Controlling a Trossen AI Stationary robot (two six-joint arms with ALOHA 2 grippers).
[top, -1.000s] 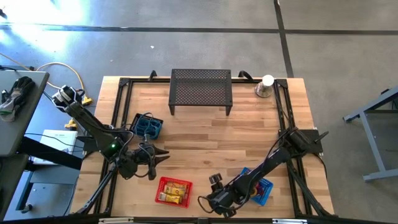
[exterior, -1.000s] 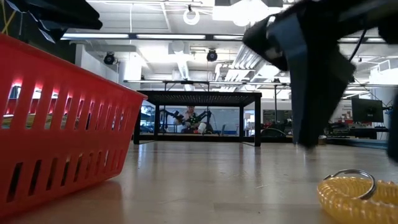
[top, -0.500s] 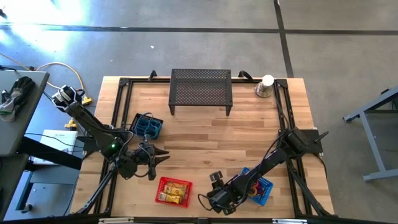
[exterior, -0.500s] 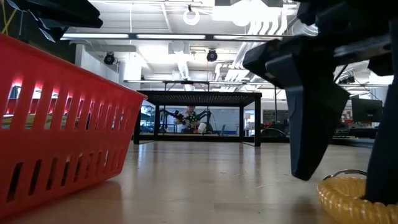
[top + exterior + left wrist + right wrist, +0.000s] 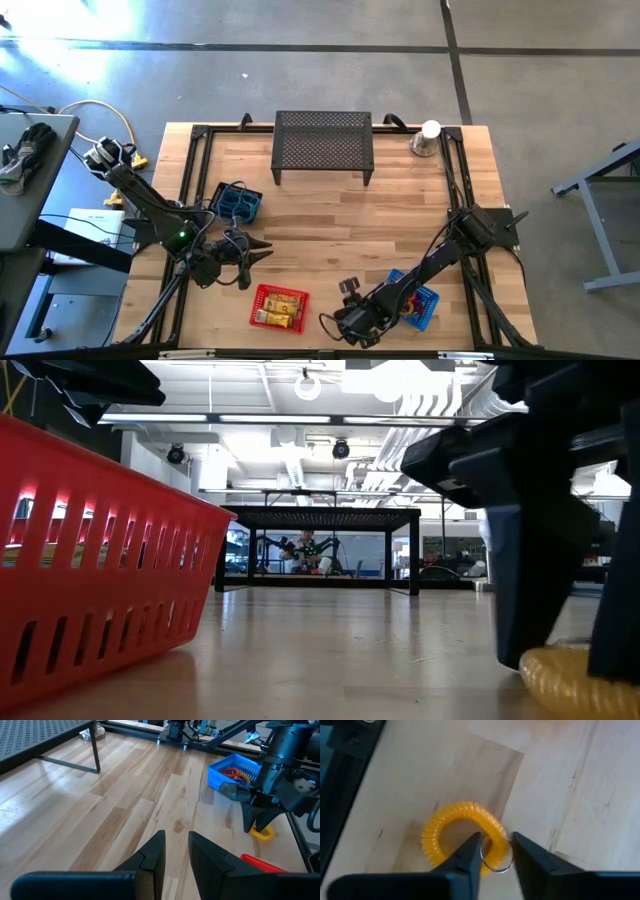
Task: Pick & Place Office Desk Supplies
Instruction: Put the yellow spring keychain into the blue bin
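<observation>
Right gripper (image 5: 495, 851) down at the bench's (image 5: 400, 230) near edge, jaws parted astride a yellow spiral coil keyring (image 5: 462, 837) lying flat — not gripped yet. Risk: thin coil slips or springs out on closing. Left gripper (image 5: 175, 851) idle, jaws released.

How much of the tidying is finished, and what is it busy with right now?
Sorted so far: yellow pieces lie in the red basket, coloured rings in the blue basket. In hand: the right gripper has its fingers down astride the yellow coil loop on the table, not lifted yet. The left gripper waits nearby. Left: that loop goes into a basket.
</observation>
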